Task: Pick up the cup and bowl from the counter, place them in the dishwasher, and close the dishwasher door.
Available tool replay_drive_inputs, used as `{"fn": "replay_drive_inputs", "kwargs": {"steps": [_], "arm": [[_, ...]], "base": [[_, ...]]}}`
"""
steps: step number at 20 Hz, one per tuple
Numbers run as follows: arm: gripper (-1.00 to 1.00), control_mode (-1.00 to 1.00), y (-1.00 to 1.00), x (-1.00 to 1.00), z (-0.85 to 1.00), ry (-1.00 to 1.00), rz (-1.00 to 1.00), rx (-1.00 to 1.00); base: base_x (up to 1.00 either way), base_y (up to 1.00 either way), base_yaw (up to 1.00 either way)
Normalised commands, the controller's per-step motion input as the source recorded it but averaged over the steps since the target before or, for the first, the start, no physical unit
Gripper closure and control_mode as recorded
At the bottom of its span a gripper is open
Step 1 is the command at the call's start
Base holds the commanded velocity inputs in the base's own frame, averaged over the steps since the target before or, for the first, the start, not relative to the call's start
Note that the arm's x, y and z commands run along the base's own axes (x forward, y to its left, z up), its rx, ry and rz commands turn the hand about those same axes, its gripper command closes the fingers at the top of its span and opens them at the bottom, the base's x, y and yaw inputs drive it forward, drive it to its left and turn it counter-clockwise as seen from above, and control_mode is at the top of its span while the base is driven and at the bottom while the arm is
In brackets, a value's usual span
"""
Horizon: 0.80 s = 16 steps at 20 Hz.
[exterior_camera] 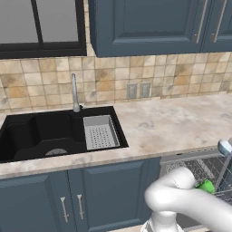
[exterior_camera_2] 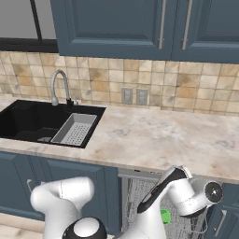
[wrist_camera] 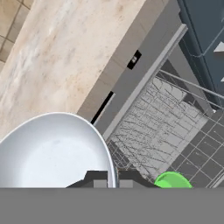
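My gripper point(wrist_camera: 113, 177) is shut on the rim of the pale blue-white bowl point(wrist_camera: 52, 153), which hangs over the front edge of the counter point(wrist_camera: 57, 57). Below and to the right, the dishwasher point(wrist_camera: 131, 83) stands open with its wire rack point(wrist_camera: 162, 118) showing. The green cup point(wrist_camera: 173, 180) sits in that rack, close to my fingertips. Both base views also show the cup point(exterior_camera: 207, 186) point(exterior_camera_2: 165, 216) in the rack, partly behind my arm. The dishwasher door is folded down open, partly in view under the rack.
A black double sink point(exterior_camera: 41, 131) with a grey strainer tray point(exterior_camera: 100, 132) and a faucet point(exterior_camera: 75, 95) lies to the left in the counter point(exterior_camera: 163, 122). Blue cabinets point(exterior_camera: 90, 199) run under it and hang above point(exterior_camera_2: 140, 23). Two wall outlets point(exterior_camera_2: 134, 96) sit on the tiles.
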Motion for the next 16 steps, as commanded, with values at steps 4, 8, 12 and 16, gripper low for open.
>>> {"fn": "replay_drive_inputs", "kwargs": {"steps": [4,8,12,16], "arm": [[1.00,-1.00,0.00,-0.44,-0.23,-0.01,0.00,-0.01],[1.00,-1.00,0.00,-0.28,-0.41,0.00,0.00,-0.03],[1.00,-1.00,0.00,-0.18,-0.51,0.00,0.00,-0.05],[1.00,-1.00,0.00,-0.09,-0.54,0.00,0.00,-0.06]], "base": [[0.00,0.00,0.00],[0.00,0.00,0.00],[0.00,0.00,0.00],[0.00,0.00,0.00]]}}
